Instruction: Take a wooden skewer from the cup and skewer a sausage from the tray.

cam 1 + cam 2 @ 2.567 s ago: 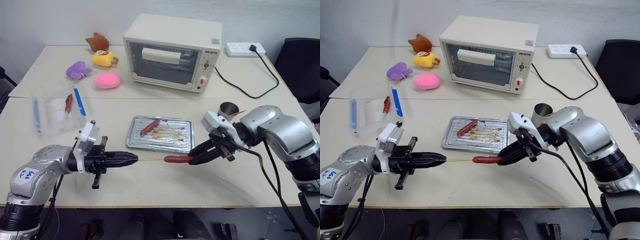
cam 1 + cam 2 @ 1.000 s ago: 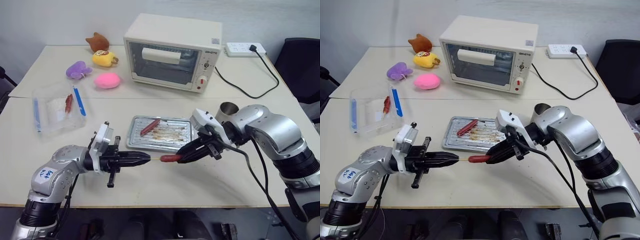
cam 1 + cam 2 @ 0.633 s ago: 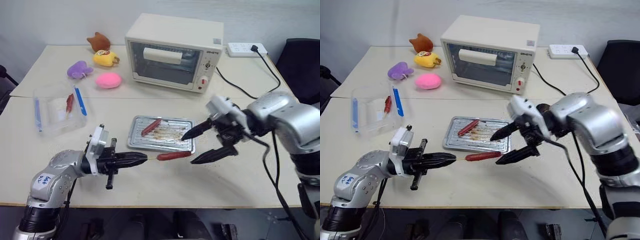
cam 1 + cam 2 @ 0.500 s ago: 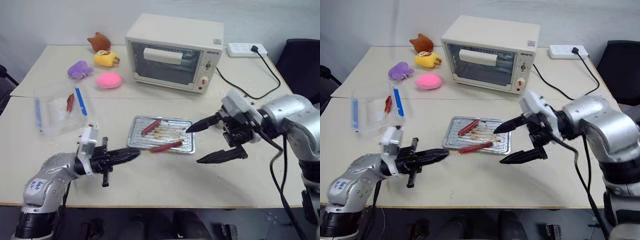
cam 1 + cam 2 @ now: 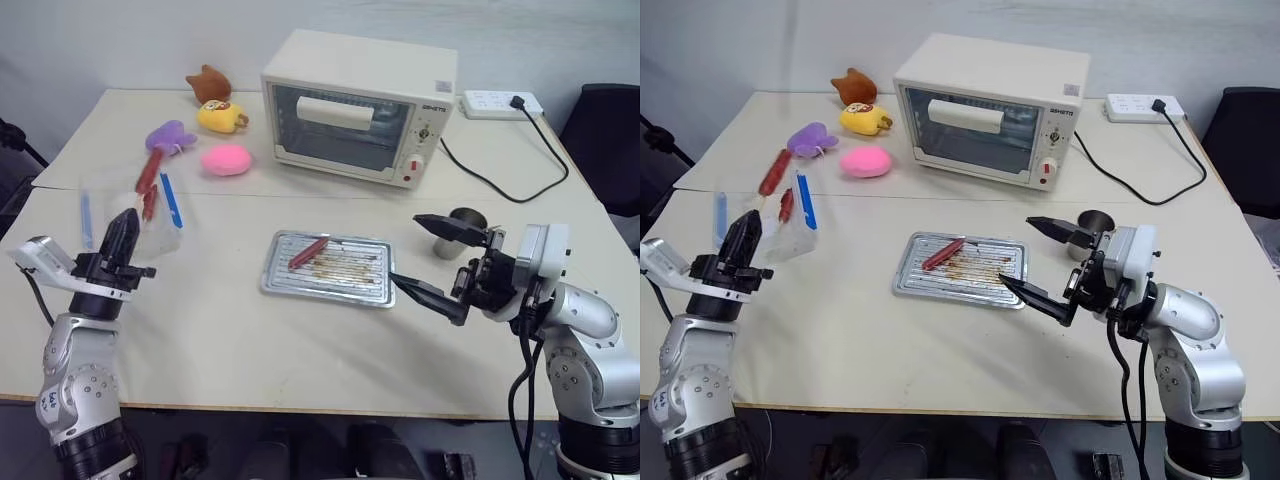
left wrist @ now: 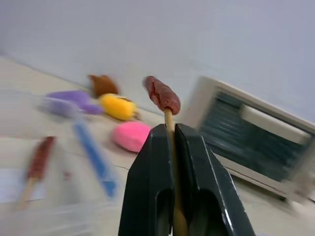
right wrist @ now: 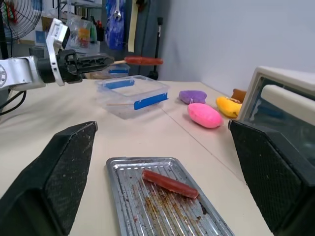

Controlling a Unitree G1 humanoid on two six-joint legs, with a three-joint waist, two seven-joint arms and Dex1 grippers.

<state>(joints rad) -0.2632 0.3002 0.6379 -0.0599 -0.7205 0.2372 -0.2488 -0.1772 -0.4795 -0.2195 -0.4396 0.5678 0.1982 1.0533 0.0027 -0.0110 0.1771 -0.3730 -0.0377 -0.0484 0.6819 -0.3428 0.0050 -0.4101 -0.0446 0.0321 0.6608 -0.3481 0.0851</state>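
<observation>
My left gripper [image 5: 125, 218] is shut on the wooden skewer [image 6: 169, 120] and points up and forward over the table's left side. A reddish-brown sausage [image 5: 150, 172] is stuck on the skewer's tip, above the clear box. In the right wrist view, the skewered sausage [image 7: 142, 60] sticks out level from that gripper. My right gripper [image 5: 405, 248] stands wide open and holds nothing, just right of the tray [image 5: 350, 272]. A second sausage [image 5: 308, 251] lies in the tray's left half. The cup [image 5: 462, 222] stands behind my right gripper, partly hidden.
A cream toaster oven [image 5: 358, 108] stands behind the tray. Plush toys [image 5: 226, 159] lie at the back left. A clear plastic box [image 7: 130, 91] with blue sticks sits at the left. A power strip [image 5: 496, 101] and its black cable run along the back right.
My right gripper opened off the sausage and drew back to the right. My left arm swung left and tilted up, carrying the skewer with the sausage on it over the clear box.
</observation>
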